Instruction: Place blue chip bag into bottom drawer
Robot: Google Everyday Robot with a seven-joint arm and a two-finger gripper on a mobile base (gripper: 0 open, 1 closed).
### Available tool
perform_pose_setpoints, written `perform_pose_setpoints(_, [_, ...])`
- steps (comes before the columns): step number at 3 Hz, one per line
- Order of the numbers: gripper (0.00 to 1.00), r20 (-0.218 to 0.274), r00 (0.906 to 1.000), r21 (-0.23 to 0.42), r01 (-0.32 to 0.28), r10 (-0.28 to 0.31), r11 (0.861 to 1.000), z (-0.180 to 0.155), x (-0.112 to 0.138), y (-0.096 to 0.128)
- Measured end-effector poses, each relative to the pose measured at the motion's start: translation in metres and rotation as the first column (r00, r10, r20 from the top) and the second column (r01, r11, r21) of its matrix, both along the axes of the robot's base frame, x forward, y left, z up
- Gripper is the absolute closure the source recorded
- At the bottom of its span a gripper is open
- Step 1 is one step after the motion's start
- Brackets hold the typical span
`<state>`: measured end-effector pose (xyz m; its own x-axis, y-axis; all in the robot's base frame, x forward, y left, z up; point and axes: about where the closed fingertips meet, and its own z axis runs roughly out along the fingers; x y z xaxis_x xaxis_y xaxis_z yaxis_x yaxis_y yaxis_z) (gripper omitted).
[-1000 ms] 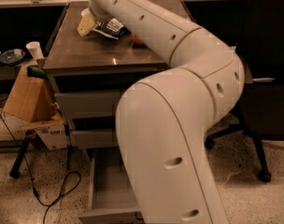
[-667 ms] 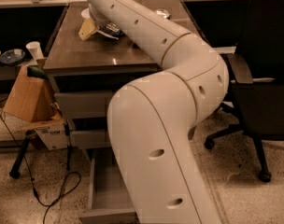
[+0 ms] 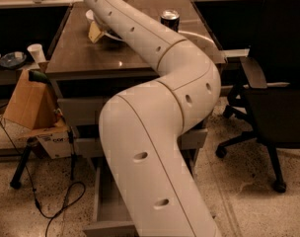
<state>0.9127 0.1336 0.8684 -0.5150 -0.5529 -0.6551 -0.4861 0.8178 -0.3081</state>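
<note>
My white arm [image 3: 155,132] rises from the lower middle and reaches over the brown cabinet top [image 3: 76,58] to the frame's top edge. My gripper is partly in view over the cabinet top, its yellowish finger showing beside the arm. The blue chip bag does not show; the arm covers the spot beside the yellowish finger [image 3: 95,32]. The bottom drawer [image 3: 106,204] is pulled open below the cabinet, its grey inside partly hidden by the arm. The two upper drawers [image 3: 81,110] are shut.
A dark soda can [image 3: 169,19] stands on the cabinet top right of the arm. A black office chair [image 3: 278,83] stands at the right. A cardboard box [image 3: 29,105], a white cup [image 3: 36,52] and floor cables [image 3: 56,201] are at the left.
The arm's upper part has swung left. It now covers the dark bag seen by the yellowish finger, and the soda can has come into sight.
</note>
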Motion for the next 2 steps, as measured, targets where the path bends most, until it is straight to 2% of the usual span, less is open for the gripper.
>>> perform_pose_setpoints(2, [0.65,0.017,0.9997,-0.017,0.019,-0.019,1.0,0.001,0.0109,-0.0003])
